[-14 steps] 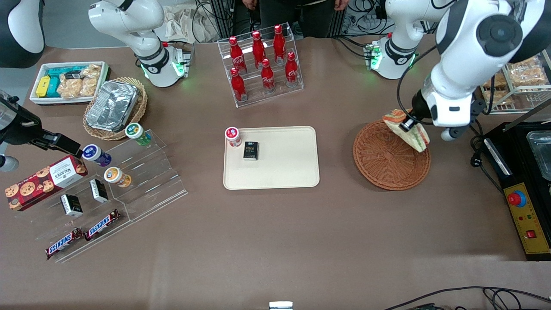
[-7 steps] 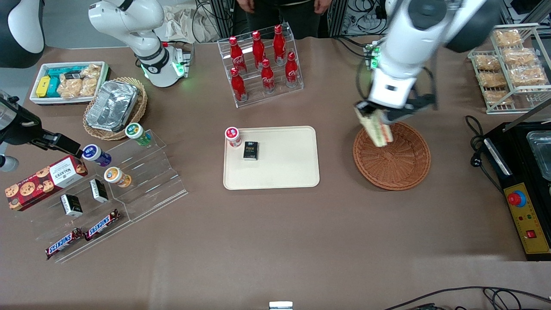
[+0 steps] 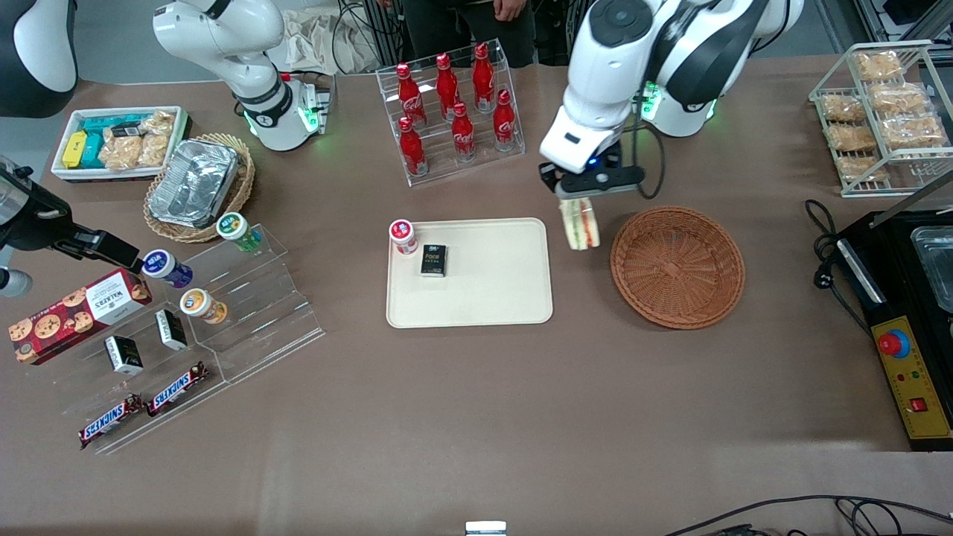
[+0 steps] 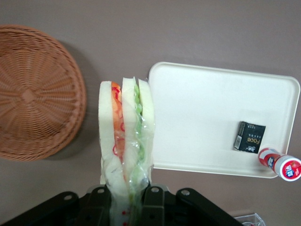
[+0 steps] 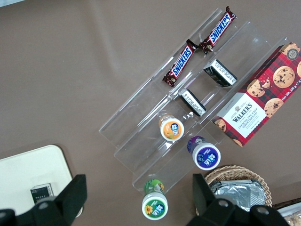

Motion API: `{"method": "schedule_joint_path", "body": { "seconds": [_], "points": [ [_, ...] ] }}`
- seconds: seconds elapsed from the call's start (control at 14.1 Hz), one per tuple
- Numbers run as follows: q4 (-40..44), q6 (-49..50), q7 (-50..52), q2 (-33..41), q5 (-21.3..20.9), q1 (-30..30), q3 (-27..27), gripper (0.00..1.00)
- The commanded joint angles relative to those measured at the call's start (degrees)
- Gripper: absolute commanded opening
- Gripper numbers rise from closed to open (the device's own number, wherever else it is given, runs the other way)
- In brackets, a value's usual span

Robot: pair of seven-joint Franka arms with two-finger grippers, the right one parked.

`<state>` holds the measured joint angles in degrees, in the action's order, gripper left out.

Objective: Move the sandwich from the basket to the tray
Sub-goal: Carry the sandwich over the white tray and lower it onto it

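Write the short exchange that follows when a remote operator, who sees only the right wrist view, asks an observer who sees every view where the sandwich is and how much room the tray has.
Operator: My view shows no sandwich. Where is it?
Observer: The gripper holds the sandwich in the air, fingers shut on it, between the basket and the tray.
Operator: I see only one corner of the tray, with a black pack on it. What else is there?
Observer: A red-capped jar stands at the tray's corner beside the black pack; the part of the tray nearest the sandwich is bare.
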<state>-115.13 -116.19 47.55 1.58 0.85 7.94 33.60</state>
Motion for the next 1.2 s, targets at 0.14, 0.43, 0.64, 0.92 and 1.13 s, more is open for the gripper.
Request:
{"method": "schedule_joint_path", "body": {
  "seconds": [0.14, 0.43, 0.64, 0.92, 1.13],
  "points": [
    [-6.85, -13.07, -0.88, -8.51, -8.13, -0.29, 3.92, 0.00],
    [-6.51, -18.44, 0.96, -16.42, -12.71, 3.48, 2.96, 0.00],
    [-6.42, -21.87, 1.49, -20.90, -15.52, 3.66, 2.87, 0.00],
    [-6.15, -25.82, 5.70, -25.04, -22.37, 6.46, -1.42, 0.00],
    [-6.07, -27.94, 6.59, -26.19, -22.56, 9.01, -3.98, 0.00]
  ]
}}
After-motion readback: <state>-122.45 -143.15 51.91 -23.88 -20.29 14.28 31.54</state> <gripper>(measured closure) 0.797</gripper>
